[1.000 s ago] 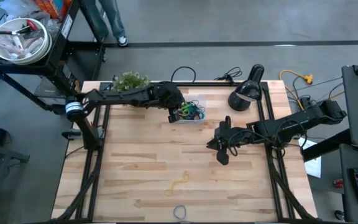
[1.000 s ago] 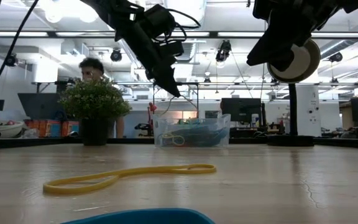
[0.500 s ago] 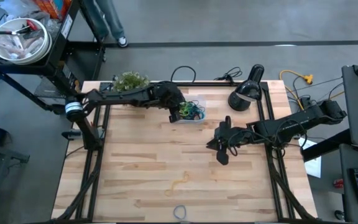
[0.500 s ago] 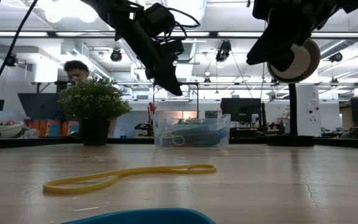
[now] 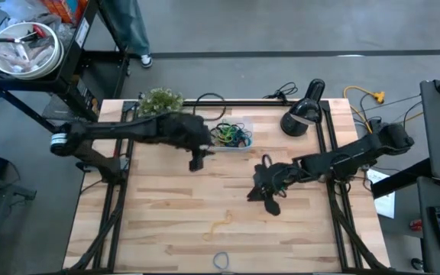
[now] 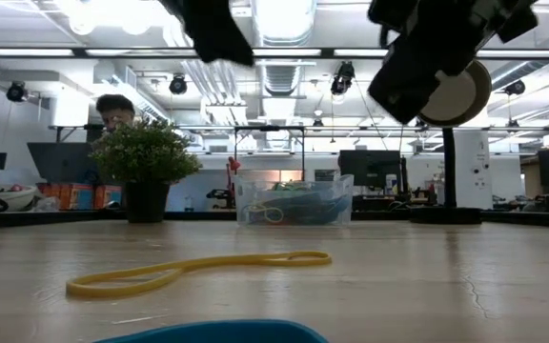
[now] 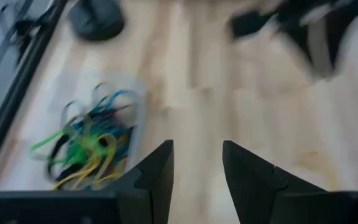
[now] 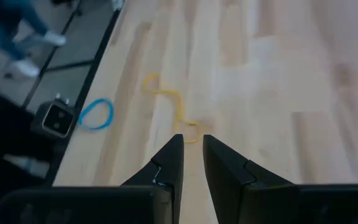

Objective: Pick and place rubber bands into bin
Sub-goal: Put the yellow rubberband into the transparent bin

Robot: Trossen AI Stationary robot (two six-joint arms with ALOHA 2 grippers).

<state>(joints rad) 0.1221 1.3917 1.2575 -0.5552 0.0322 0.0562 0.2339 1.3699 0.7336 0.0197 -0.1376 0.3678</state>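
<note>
The clear bin [image 5: 231, 136] stands at the table's far middle with several coloured rubber bands in it; it also shows in the low view [image 6: 294, 200] and the left wrist view [image 7: 86, 146]. A yellow band [image 5: 220, 224] and a blue band [image 5: 220, 260] lie flat on the table near its front edge, and both show in the right wrist view, yellow [image 8: 173, 109] and blue [image 8: 97, 114]. My left gripper [image 5: 197, 162] is open and empty, above the table just near-left of the bin. My right gripper [image 5: 266, 196] hovers right of centre, fingers narrowly apart and empty, pointing toward the yellow band.
A small potted plant [image 5: 159, 99] stands at the far left, a black desk lamp [image 5: 304, 114] at the far right, and black cables [image 5: 228, 95] lie along the far edge. A person [image 5: 132, 30] walks behind the table.
My left gripper has left its place over the bin, gone toward the table's near-left and risen, near the low view's top. It stays empty. My right gripper has gone a little toward the near-left, toward the yellow band.
</note>
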